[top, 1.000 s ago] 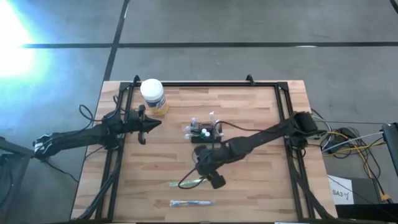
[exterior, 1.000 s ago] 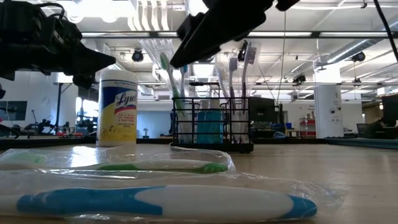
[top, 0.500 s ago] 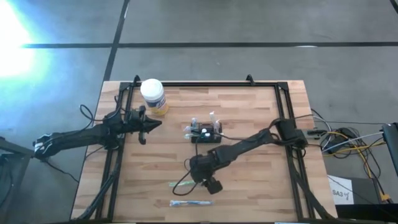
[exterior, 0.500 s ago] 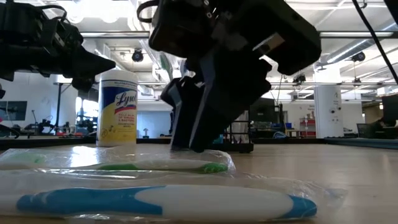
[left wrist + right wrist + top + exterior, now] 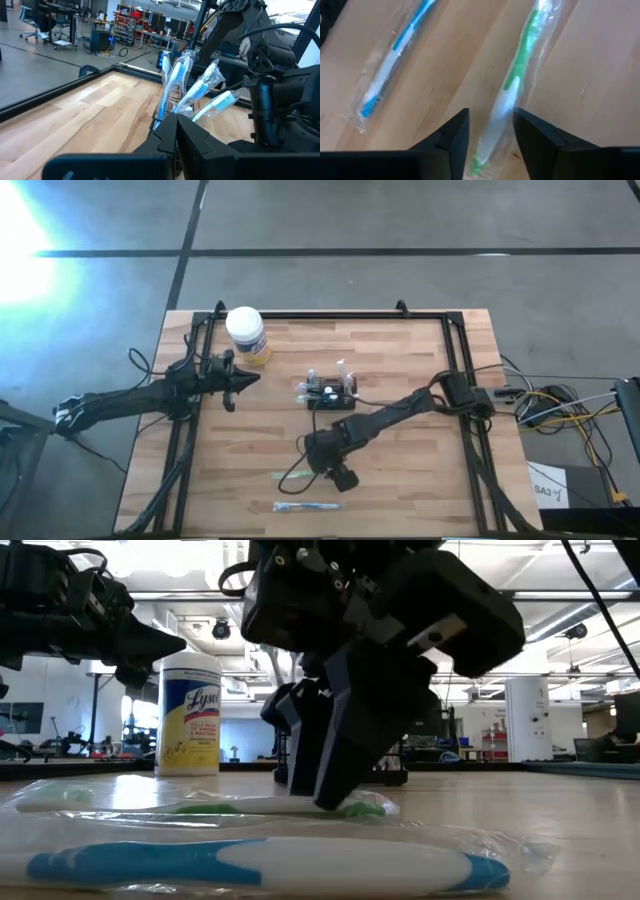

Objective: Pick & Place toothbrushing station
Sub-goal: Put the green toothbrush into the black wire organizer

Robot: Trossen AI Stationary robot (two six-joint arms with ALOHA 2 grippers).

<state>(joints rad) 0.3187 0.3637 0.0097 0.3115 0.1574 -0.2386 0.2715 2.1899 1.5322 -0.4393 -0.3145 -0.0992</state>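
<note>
Right tool (image 5: 490, 131) is down at the desk (image 5: 400, 350) near the front, its two dark fingers (image 5: 451, 136) straddling the wrapped green brush (image 5: 512, 82), one on each side. There is a gap between the fingers with the white handle of the brush lying in it; whether they press on it I cannot tell. In the low view the right tool (image 5: 335, 795) comes down steeply and its tips reach the green brush (image 5: 215, 806) lying flat on the wood in its clear wrapper. Just in front of it, nearer the desk edge, lies the blue brush (image 5: 260, 865), also bagged, apart from the tool; the wrist view shows the blue brush (image 5: 395, 55) lying beside the green one, not touching it. From above, the right tool (image 5: 335, 470) sits between the caddy (image 5: 330, 392) and the blue brush (image 5: 305, 506), with the green brush (image 5: 290, 476) poking out from under it. The caddy stands upright near the middle of the desk, behind the right arm, with several wrapped brushes (image 5: 200, 92) sticking up out of it. Over on the left, the left tool (image 5: 240, 378) hovers above the desk with fingers pinched together, holding nothing, close to the jar (image 5: 246, 335) with the white lid at the back-left corner.
</note>
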